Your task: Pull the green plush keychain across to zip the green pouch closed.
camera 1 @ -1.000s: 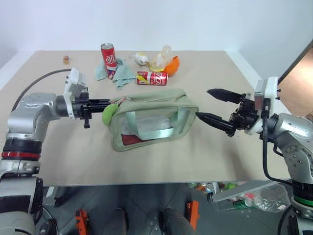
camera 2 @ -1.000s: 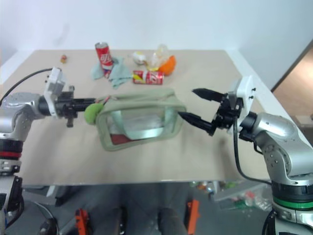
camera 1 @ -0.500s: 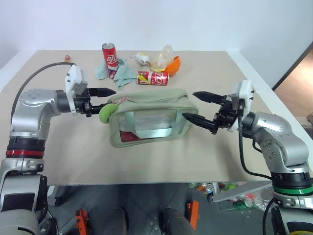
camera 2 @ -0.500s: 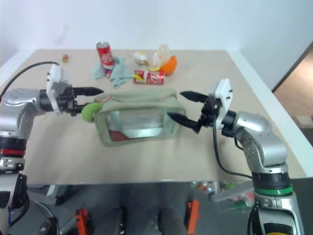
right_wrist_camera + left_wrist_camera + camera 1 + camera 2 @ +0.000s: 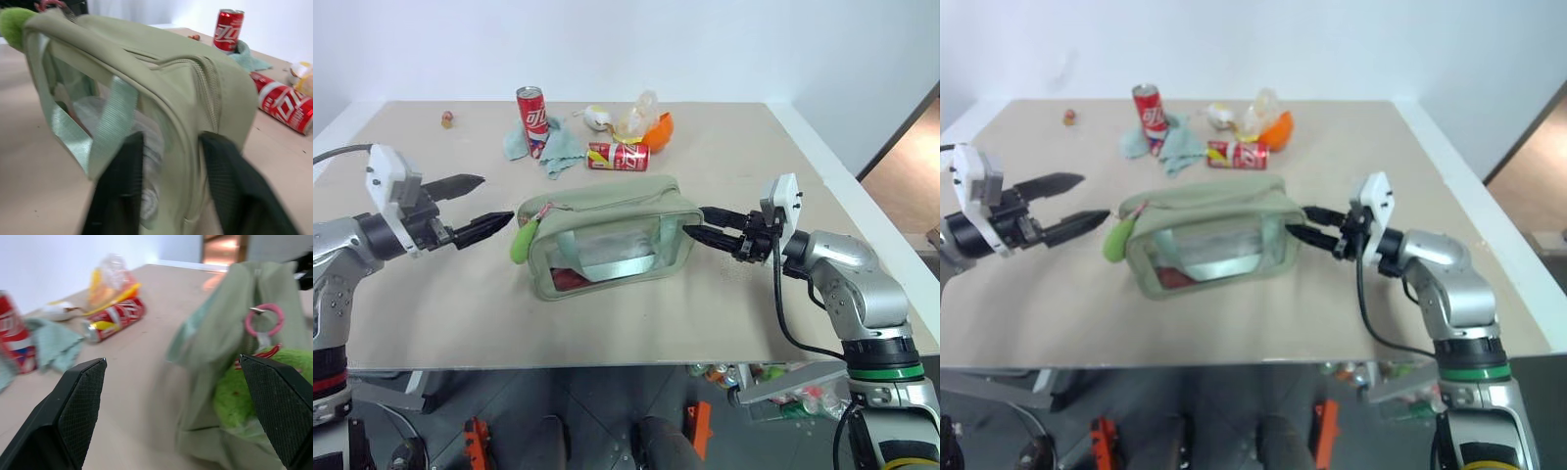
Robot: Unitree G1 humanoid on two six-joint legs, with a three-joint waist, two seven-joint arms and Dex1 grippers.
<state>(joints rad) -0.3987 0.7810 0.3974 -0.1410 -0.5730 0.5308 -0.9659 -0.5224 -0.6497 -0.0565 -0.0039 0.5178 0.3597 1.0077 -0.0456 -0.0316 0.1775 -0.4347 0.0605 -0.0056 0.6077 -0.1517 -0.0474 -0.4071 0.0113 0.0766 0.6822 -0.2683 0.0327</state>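
Pinching the green pouch (image 5: 607,235) end with my right gripper (image 5: 697,223); left gripper (image 5: 478,204) spread wide (plush keychain (image 5: 522,238) dangling free).

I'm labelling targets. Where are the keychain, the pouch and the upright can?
keychain (image 5: 521,240): left eye view, its fuzzy green body.
pouch (image 5: 607,204): left eye view, its fabric top.
upright can (image 5: 531,111): left eye view, its red side.

Matt cloth green pouch (image 5: 607,240) with glossy clear plastic panels.
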